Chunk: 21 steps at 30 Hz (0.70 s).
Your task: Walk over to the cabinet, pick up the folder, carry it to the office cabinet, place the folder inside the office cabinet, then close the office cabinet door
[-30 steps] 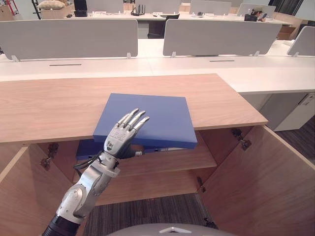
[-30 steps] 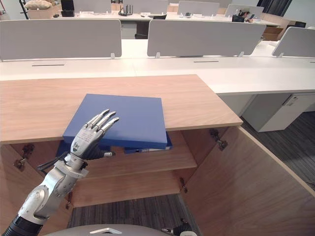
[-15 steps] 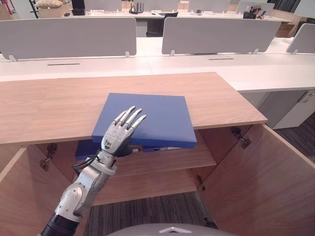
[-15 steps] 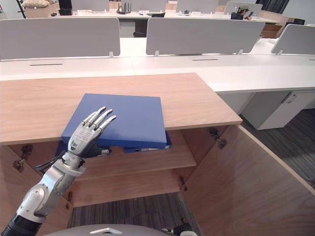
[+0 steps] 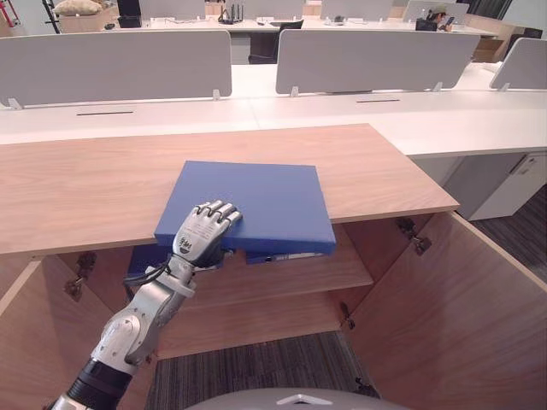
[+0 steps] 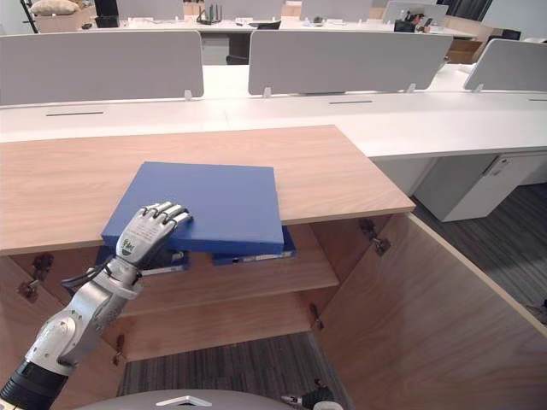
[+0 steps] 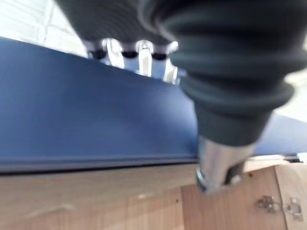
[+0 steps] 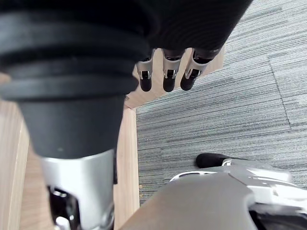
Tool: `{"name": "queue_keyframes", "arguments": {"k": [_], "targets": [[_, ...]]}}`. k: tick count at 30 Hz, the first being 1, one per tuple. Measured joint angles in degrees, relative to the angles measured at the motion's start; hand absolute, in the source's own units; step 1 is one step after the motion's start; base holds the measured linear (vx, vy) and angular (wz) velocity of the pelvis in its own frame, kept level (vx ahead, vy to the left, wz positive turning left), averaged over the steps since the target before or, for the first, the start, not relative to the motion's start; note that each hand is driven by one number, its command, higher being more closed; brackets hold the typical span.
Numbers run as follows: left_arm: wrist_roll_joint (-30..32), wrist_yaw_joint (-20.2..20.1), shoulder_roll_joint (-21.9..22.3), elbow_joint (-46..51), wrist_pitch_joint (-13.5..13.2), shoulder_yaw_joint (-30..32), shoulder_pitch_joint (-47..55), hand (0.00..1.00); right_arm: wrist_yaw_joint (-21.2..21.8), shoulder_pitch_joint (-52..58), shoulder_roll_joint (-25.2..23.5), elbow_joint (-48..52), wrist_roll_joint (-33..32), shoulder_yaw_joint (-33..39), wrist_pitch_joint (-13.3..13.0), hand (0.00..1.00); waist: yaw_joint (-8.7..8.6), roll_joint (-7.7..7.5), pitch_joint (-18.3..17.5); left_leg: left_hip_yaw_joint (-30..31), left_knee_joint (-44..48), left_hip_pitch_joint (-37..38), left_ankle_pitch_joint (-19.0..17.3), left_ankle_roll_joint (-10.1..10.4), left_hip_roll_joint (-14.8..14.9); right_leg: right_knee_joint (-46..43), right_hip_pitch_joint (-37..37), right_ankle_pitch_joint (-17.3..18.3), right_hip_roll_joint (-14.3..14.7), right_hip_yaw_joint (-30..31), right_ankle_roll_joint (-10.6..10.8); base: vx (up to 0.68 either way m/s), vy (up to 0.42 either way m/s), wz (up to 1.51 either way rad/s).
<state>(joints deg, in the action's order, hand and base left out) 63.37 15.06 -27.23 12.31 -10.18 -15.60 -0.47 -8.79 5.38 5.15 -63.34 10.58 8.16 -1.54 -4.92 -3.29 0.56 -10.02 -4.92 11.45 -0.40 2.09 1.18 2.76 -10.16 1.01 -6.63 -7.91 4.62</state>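
**Grasp on the folder at the cabinet's front edge**

Pickup is the step in hand. The blue folder [image 5: 256,201] lies flat on the wooden top of the cabinet [image 5: 77,179], with its near side hanging out past the front edge. The left hand [image 5: 205,236] sits at the folder's near left corner, fingers bent down onto the cover. Its thumb reaches below the overhang, so the hold reads as a pinch on that corner, though contact underneath cannot be seen. From close by, the left wrist view shows the fingers [image 7: 143,56] lying across the blue cover. The right hand [image 8: 168,76] hangs low over the grey carpet [image 8: 230,96], fingers loose and holding nothing.

Below the top, the left door [image 5: 34,333] and the right door [image 5: 461,307] both stand wide open. A second blue folder [image 6: 249,254] lies on the shelf [image 5: 291,278], just under the overhang.

The folder is not yet lifted; it rests level on the wood. The next move calls for a firm squeeze, then a lift and a draw toward the robot so the far end clears the top without dragging. A hold at one corner of so broad and flat a thing will likely let it droop or swivel, so the right hand may be wanted under the free side. Carrying it over, placing it inside and shutting the door are all yet to do. Whether this open cabinet is itself the destination cannot be told.
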Motion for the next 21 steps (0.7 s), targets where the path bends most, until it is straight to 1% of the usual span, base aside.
{"name": "queue_keyframes", "arguments": {"k": [5, 11, 14, 17, 18, 19, 20, 21], "targets": [[0.9, 1.0, 0.0, 0.0, 0.0, 1.8, -2.7, 1.0, 0.0, 0.0, 0.0, 0.1, 0.0, 0.1, 0.0, 0.0, -0.08, 0.18, -0.1, -0.6, 0.0, 0.4, -0.1, 0.0, 0.0, 0.0, 0.0, 0.0, 0.1, 0.7, 0.0, 0.0, -0.001, -0.06], [1.0, 1.9, 0.0, 0.5, 0.2, 3.4, -3.0, 1.0, 0.0, 0.2, 0.0, 0.4, 0.0, 0.5, 0.1, 0.0, -0.21, 0.24, -0.2, -0.8, 0.0, 0.5, -0.3, -0.1, 0.0, 0.0, 0.0, 0.0, 0.0, 0.9, 0.0, -0.01, -0.004, -0.03], [0.9, 2.2, 0.5, 0.6, 0.8, 4.5, -2.8, 1.0, 0.0, 1.0, 0.0, 1.6, 0.0, 0.4, 0.1, 0.0, -0.13, 0.2, -0.2, -0.8, 0.0, 0.4, -0.3, -0.1, 0.0, 0.1, 0.0, 0.0, 0.0, 0.8, 0.0, 0.0, 0.0, 0.0], [0.8, 2.6, 2.7, 1.9, 1.7, 5.9, -2.2, 1.0, -0.1, 1.1, -0.1, 1.7, -0.2, 0.2, 0.0, 0.0, -0.04, 0.05, -0.3, -0.8, 0.0, -0.1, -0.4, 0.0, 0.0, -0.1, 0.5, 0.1, 0.0, 1.1, 0.1, 0.0, 0.0, 0.0], [0.1, 3.3, 4.5, 4.4, 2.2, 6.9, -1.0, 1.0, -0.3, 1.2, -0.2, 1.7, -1.3, 0.1, -0.1, 0.0, 0.02, -0.04, -0.5, -0.8, 0.0, -0.8, -0.4, 0.0, 0.1, -0.5, 1.5, 0.2, 0.0, 1.2, 0.2, 0.0, 0.0, 0.0], [-0.2, 3.5, 4.9, 4.9, 2.3, 7.0, -0.7, 1.0, -0.3, 1.2, -0.2, 1.7, -1.4, 0.1, -0.1, 0.0, 0.02, -0.11, -0.6, -0.8, 0.0, -0.9, -0.4, 0.0, 0.1, -0.6, 1.7, 0.2, 0.0, 1.3, 0.3, 0.0, 0.0, 0.0], [-1.0, 4.1, 6.7, 7.3, 2.5, 7.7, 0.4, 1.0, -0.5, 1.3, -0.3, 1.9, -1.9, -0.1, 0.0, 0.0, 0.11, -0.26, -0.7, -0.8, 0.0, -1.4, -0.4, 0.0, 0.1, -1.1, 2.3, -0.1, 0.0, 1.4, 0.7, 0.0, 0.0, 0.0], [-2.4, 4.7, 8.6, 9.3, 2.7, 8.1, 1.2, 1.0, -0.7, 1.8, -0.5, 3.0, -2.3, -0.2, 0.0, 0.0, 0.23, -0.49, -0.7, -0.8, 0.0, -1.4, -0.4, 0.0, 0.2, -1.3, 2.3, 0.0, 0.0, 1.5, 0.7, 0.0, 0.0, 0.0]]}}
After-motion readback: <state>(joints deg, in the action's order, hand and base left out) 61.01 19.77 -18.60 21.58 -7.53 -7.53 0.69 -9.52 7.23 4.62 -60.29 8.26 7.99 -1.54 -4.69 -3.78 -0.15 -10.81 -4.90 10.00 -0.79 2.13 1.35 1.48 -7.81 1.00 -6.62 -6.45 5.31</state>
